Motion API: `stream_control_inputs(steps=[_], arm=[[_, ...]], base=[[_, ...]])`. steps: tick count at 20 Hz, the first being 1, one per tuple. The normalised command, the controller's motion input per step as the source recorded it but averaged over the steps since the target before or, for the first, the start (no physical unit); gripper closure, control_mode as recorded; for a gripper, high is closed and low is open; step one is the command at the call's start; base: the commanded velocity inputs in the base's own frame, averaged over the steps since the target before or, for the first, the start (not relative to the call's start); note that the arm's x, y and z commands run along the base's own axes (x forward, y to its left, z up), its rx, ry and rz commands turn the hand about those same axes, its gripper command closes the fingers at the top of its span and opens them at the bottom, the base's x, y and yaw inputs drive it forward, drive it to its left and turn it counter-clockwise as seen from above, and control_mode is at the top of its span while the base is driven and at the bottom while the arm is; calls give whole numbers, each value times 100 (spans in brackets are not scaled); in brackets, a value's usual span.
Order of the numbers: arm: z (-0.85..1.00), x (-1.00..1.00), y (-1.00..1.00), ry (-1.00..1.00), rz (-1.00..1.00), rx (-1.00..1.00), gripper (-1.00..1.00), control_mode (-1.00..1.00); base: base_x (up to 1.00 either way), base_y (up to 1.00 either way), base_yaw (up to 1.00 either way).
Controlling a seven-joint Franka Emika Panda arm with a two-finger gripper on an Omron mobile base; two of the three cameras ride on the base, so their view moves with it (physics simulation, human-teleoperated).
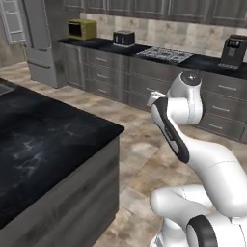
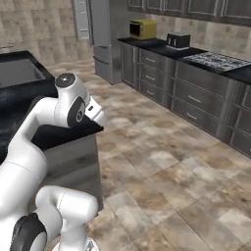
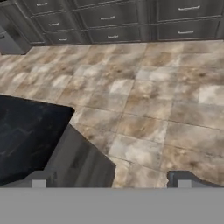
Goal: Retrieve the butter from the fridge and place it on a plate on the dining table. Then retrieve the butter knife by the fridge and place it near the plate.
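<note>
Gripper open beside dining table

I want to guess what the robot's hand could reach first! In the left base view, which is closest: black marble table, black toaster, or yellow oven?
Gripper, nearest first:
1. Black marble dining table, left.
2. Black toaster, back counter.
3. Yellow oven, farther left, beside the fridge.

- Fridge: top cut off by my left base view's edge.
- Dining table: ran off the frame's left and bottom.
- My gripper: fingertips barely rose at the hand view's bottom.
</note>
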Motion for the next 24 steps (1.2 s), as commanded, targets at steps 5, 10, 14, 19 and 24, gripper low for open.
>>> stream_control_inputs(steps=[5,10,14,19,24], arm=[[0,0,0,0,0,0,-100,100],[0,0,0,0,0,0,-100,100],[0,0,0,0,0,0,-100,100],[0,0,0,0,0,0,-100,100],[0,0,0,0,0,0,-100,100]], base=[[45,-98,22],[50,-97,37],[49,-100,39],[57,-100,39],[87,-92,37]])
